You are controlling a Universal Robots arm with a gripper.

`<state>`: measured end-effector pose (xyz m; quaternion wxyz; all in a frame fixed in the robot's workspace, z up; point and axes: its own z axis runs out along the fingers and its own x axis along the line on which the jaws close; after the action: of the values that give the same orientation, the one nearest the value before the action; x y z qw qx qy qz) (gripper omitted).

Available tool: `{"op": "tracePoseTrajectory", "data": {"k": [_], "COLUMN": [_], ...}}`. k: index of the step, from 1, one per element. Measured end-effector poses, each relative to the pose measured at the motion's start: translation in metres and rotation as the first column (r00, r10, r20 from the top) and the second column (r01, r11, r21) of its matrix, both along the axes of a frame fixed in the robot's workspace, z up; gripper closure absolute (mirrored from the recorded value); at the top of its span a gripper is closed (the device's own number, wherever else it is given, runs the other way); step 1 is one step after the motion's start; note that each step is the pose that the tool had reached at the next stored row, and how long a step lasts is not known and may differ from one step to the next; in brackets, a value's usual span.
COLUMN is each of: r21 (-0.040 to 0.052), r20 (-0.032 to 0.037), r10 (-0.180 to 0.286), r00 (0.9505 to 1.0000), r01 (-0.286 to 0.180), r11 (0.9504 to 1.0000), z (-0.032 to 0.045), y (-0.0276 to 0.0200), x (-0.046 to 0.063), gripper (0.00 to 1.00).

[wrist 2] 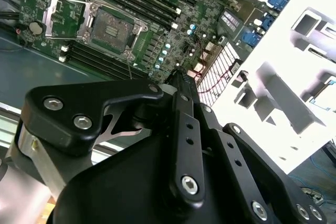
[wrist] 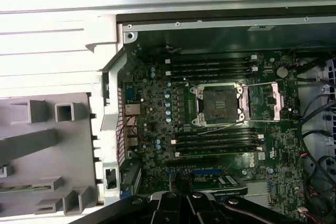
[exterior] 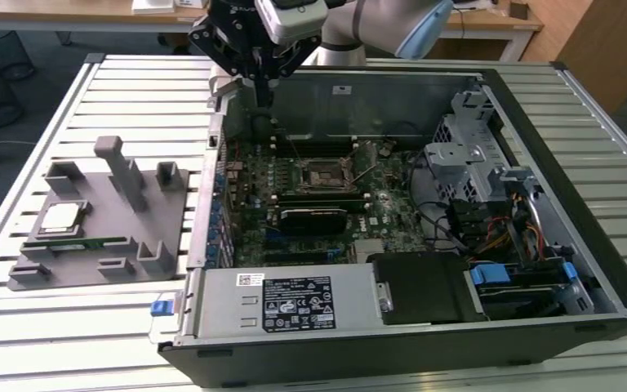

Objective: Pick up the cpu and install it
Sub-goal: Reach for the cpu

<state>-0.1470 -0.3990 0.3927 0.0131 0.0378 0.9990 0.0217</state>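
The cpu, a small square chip with a shiny silver top, lies flat on the grey fixture plate at the exterior view's left, beside the open computer case. My gripper hangs over the case's far left corner, well away from the cpu. Its black fingers meet at the tip, shut on nothing. On the green motherboard, the cpu socket is empty, with its metal load plate folded open beside it.
Grey upright posts rise from the fixture near the cpu, and a thin green memory stick lies in a slot in front of it. The case holds a power supply, drive cages and cables. Everything rests on a slatted metal table.
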Motion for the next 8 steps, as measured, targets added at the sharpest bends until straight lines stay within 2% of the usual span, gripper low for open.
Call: {"op": "tracePoseTrajectory", "data": {"k": [8], "r21": [0.0000], "r20": [0.0000], "r10": [0.000], "r00": [1.0000], "r01": [0.000], "r11": [1.0000], "z": [-0.0002], "y": [0.0000], "x": [-0.0062], "gripper": [0.89]}}
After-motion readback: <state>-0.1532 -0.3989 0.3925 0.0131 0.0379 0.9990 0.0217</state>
